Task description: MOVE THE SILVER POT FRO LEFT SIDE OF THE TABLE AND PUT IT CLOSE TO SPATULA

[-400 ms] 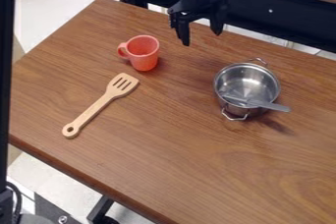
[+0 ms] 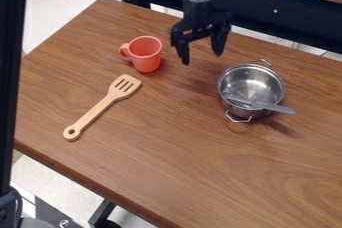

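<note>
Gripper: I'm watching the gripper (image 2: pixel 202 59) hanging between the mug (image 2: pixel 145 58) and the pot, fingers spread wide, gripping nothing.
Silver pot: the silver pot (image 2: pixel 252 77) is sitting upright at the right of the camera view, well apart from the spatula (image 2: pixel 107 103), which is lying flat near the mug.
Pot rim: here's my worry; if I'm closing off-centre on that thin, curved wall, the pot could be swivelling or slipping out.
Wire handles: the near handle (image 2: pixel 239 118) and far handle (image 2: pixel 263 62) are jutting out, and a finger landing on one could be shoving or tipping the pot.
Grey utensil: one utensil (image 2: pixel 276 108) is leaning in the pot, its handle poking past the rim; a jolt or a tilted lift could be sending it out onto the table (image 2: pixel 170 157).
Mug: it's standing upright, handle outward, and I'm making out nothing inside; swinging the pot across too low could be knocking it over.
Spatula: putting down too near, I'd be landing on its slotted head, so I'm wanting a spot just beside it.
</note>
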You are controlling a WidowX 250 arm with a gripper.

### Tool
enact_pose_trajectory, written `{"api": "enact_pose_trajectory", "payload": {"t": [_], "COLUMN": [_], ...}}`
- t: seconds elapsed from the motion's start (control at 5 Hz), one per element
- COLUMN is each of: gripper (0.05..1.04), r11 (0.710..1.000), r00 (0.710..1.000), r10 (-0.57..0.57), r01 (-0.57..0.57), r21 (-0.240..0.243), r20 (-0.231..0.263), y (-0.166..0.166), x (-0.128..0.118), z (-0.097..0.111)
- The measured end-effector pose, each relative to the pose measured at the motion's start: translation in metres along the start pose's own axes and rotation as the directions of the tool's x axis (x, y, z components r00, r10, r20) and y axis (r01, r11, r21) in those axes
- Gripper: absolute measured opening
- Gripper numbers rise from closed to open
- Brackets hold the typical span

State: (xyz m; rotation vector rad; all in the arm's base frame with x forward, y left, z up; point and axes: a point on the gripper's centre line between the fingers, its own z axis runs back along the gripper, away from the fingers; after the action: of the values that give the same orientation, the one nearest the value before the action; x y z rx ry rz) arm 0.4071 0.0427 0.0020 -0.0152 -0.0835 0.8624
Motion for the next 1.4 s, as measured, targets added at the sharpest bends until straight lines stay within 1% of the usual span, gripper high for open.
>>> {"api": "enact_pose_trajectory", "payload": {"t": [0.2, 0.4, 0.6, 0.8, 1.0, 1.2, 1.4], "gripper": [0.999, 0.999, 0.999, 0.999, 0.999, 0.999, 0.999], "r11": [0.987, 0.935, 0.824, 0.697, 0.594, 0.552, 0.497], "r00": [0.988, 0.940, 0.829, 0.701, 0.599, 0.554, 0.500], "r10": [-0.150, -0.342, -0.558, -0.713, -0.800, -0.832, -0.866], "r01": [0.151, 0.341, 0.558, 0.712, 0.798, 0.831, 0.865], "r21": [-0.061, -0.095, -0.098, -0.087, -0.100, -0.073, -0.073], "r20": [0.023, 0.003, 0.022, 0.030, 0.035, 0.024, 0.025], "y": [-0.005, -0.010, -0.021, -0.033, -0.036, -0.033, -0.034], "x": [-0.005, -0.012, -0.013, -0.012, -0.015, -0.027, -0.033], "z": [0.002, 0.006, 0.017, 0.026, 0.018, 0.006, 0.002]}}
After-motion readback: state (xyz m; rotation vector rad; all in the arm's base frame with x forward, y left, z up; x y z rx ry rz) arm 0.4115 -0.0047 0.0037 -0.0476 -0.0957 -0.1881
